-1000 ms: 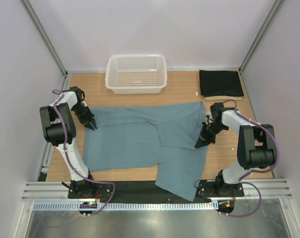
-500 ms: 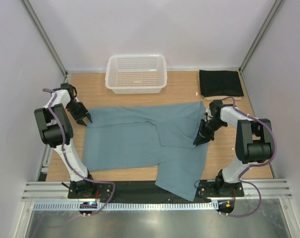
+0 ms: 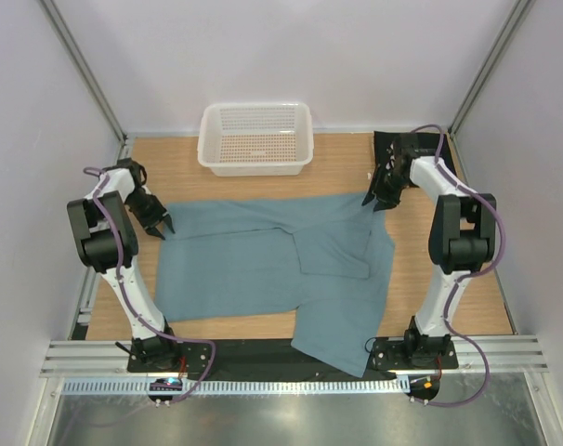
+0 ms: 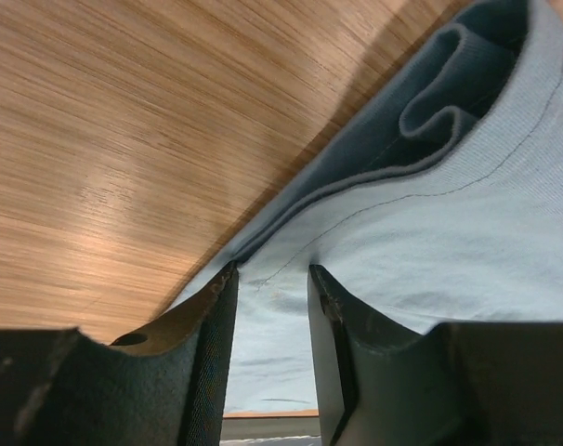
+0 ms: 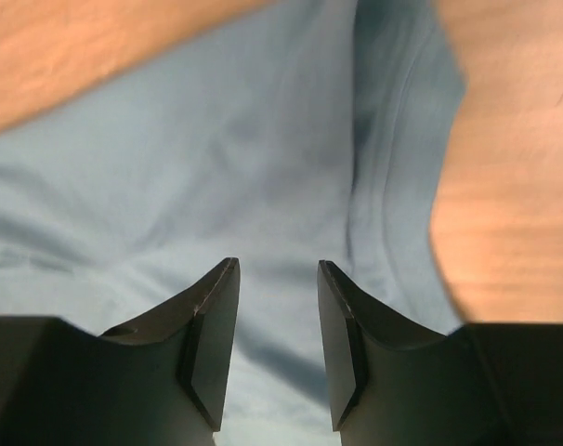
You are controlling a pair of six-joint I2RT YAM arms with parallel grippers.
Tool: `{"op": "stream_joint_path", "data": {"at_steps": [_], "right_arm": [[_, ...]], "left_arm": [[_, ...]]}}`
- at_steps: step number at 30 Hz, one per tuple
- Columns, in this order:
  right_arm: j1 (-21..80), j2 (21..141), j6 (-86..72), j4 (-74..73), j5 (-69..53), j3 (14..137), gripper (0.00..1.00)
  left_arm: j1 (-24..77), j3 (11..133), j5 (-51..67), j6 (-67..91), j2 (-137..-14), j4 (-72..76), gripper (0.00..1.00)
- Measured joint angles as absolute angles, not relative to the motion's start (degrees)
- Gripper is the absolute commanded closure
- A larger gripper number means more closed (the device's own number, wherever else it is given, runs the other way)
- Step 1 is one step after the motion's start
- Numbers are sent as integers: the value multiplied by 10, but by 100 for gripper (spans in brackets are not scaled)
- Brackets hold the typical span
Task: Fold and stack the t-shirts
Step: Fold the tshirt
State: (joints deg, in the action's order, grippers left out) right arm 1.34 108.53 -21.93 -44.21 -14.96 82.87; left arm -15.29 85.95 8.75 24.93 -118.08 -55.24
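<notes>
As arms (image 3: pixel 103 232) reach forward, left end effector (image 3: pixel 163 227) and right end effector (image 3: pixel 372 201) gape.

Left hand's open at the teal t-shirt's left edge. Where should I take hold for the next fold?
Grip the teal t-shirt at its far-left corner, where the edge lifts into a small roll. Bring the left hand in low from the left over the bare table, probably slipping one finger underneath. Elsewhere the cloth has folds and wrinkles.
</notes>
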Motion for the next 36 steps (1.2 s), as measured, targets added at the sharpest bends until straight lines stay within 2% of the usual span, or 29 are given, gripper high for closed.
{"op": "stream_joint_path", "data": {"at_steps": [7,12,16,22,30,33,36], "right_arm": [[-6,1204,-207,-442,-102,952,55],[-21,1244,-198,-449,-88,1020,55],[-25,1263,-191,-456,-84,1061,55],[-26,1291,-183,-465,-89,1101,57],[-28,1307,-181,-477,-95,1110,57],[-28,1309,-181,-479,-98,1110,57],[-28,1310,-181,-480,-98,1110,57]], "left_arm": [[-152,862,86,249,-1174,-552,43],[-154,918,75,250,-1174,-549,42],[-154,1003,76,249,-1192,-543,46],[-154,1108,95,246,-1284,-535,54],[-154,1101,121,243,-1315,-548,54],[-154,1089,134,239,-1315,-547,63],[-152,1083,142,235,-1315,-548,67]]}}
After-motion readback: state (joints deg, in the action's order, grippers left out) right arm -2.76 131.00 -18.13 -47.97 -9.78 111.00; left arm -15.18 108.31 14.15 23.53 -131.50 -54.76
